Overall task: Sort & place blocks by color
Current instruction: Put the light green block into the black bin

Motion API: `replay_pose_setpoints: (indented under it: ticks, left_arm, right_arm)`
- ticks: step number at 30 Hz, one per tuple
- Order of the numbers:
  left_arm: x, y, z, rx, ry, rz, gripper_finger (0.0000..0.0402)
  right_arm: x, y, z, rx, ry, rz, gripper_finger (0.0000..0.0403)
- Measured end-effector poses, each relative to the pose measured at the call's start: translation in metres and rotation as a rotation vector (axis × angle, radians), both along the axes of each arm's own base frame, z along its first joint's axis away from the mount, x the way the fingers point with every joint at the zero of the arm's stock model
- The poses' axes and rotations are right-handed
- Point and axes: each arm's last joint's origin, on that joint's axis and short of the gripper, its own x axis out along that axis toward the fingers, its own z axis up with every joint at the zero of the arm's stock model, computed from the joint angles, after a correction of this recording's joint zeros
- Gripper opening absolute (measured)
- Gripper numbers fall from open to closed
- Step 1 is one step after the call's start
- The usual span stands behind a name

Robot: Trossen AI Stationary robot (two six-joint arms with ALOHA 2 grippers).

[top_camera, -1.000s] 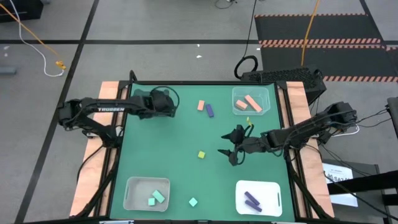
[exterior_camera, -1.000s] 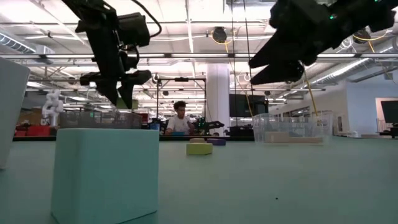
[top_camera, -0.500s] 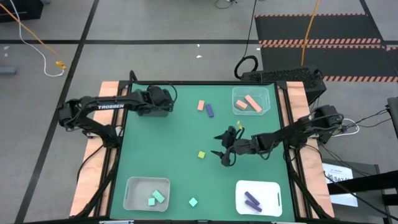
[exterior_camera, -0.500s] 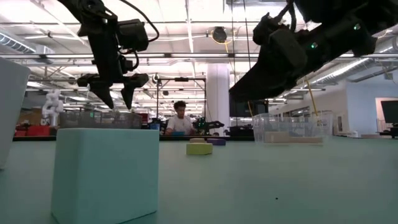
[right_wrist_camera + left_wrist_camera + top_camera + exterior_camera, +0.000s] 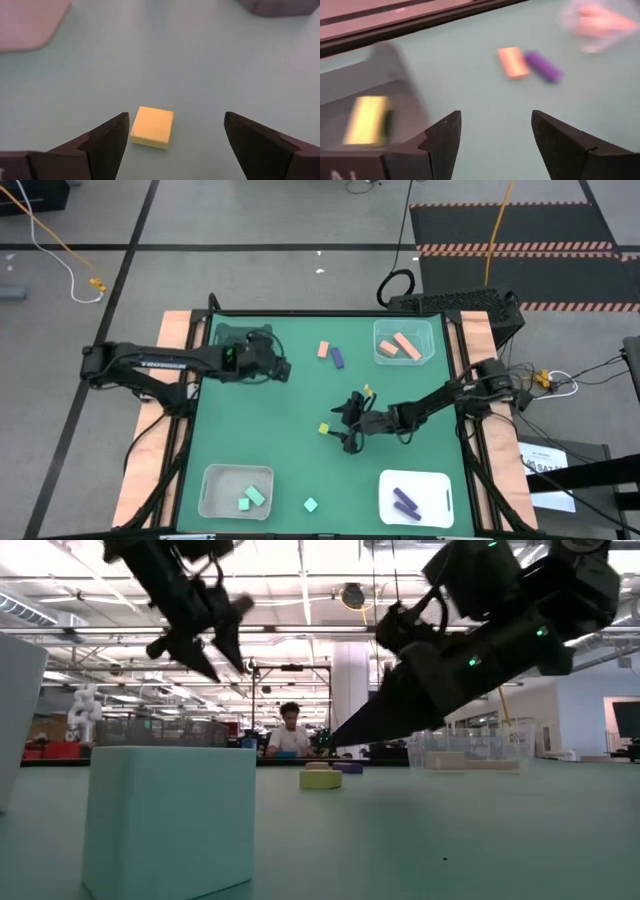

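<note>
The right gripper [image 5: 347, 427] hangs low near the middle of the tabletop [image 5: 280, 450], fingers spread wide and empty, just beside a yellow-green cube [image 5: 324, 428]. The left gripper [image 5: 283, 367], also open and empty, hovers near the far left corner beside a grey bin [image 5: 232, 335]. A salmon block [image 5: 323, 350] touches a purple bar [image 5: 338, 358] toward the far edge. Two salmon bars [image 5: 400, 345] lie in the clear bin [image 5: 425, 332], two purple bars [image 5: 405, 501] in the white bin [image 5: 440, 485], two mint blocks [image 5: 250, 498] in the near-left bin [image 5: 215, 477], and one mint cube [image 5: 310, 505] lies by the near edge.
</note>
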Motion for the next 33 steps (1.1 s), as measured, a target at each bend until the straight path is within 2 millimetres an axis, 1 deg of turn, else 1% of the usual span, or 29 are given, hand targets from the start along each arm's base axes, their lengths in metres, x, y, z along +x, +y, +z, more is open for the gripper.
replay_pose_setpoints:
  ticks: [3, 7, 11, 15, 17, 20, 22, 27, 28, 31, 33]
  left_arm:
    - [0.001, -0.022, 0.011, 0.007, -0.081, -0.089, 0.0241]
    - [0.0, -0.049, 0.023, 0.003, -0.173, -0.193, 0.0241]
    - [0.001, -0.073, 0.028, -0.008, -0.237, -0.285, 0.0241]
    - [0.001, -0.093, 0.031, -0.024, -0.282, -0.359, 0.0241]
    - [0.002, -0.102, 0.03, -0.031, -0.294, -0.39, 0.0241]
    - [0.0, -0.113, 0.031, -0.039, -0.313, -0.433, 0.0241]
    - [-0.001, -0.12, 0.033, -0.046, -0.333, -0.459, 0.0241]
    - [-0.004, -0.133, 0.034, -0.052, -0.345, -0.504, 0.0241]
    - [-0.005, -0.135, 0.034, -0.053, -0.345, -0.512, 0.0241]
    - [-0.006, -0.139, 0.033, -0.064, -0.346, -0.521, 0.0241]
    - [-0.006, -0.141, 0.031, -0.062, -0.343, -0.516, 0.0241]
  right_arm:
    - [0.013, 0.003, -0.008, -0.027, 0.053, 0.008, 0.0318]
    - [0.028, 0.005, -0.014, -0.071, 0.136, 0.016, 0.0318]
    - [0.039, 0.007, -0.016, -0.068, 0.158, 0.011, 0.0318]
    - [0.043, 0.006, -0.016, -0.056, 0.154, 0.002, 0.031]
    - [0.043, 0.005, -0.017, -0.028, 0.155, -0.014, 0.0295]
    - [0.043, 0.002, -0.017, 0.029, 0.161, -0.01, 0.0258]
    - [0.044, 0.0, -0.017, 0.07, 0.168, -0.008, 0.0224]
    - [0.043, -0.001, -0.018, 0.125, 0.185, 0.003, 0.0124]
    - [0.043, -0.001, -0.017, 0.125, 0.183, 0.006, 0.0118]
    - [0.043, -0.001, -0.016, 0.111, 0.187, 0.025, 0.0118]
    - [0.042, -0.002, -0.011, 0.112, 0.187, 0.041, 0.0118]
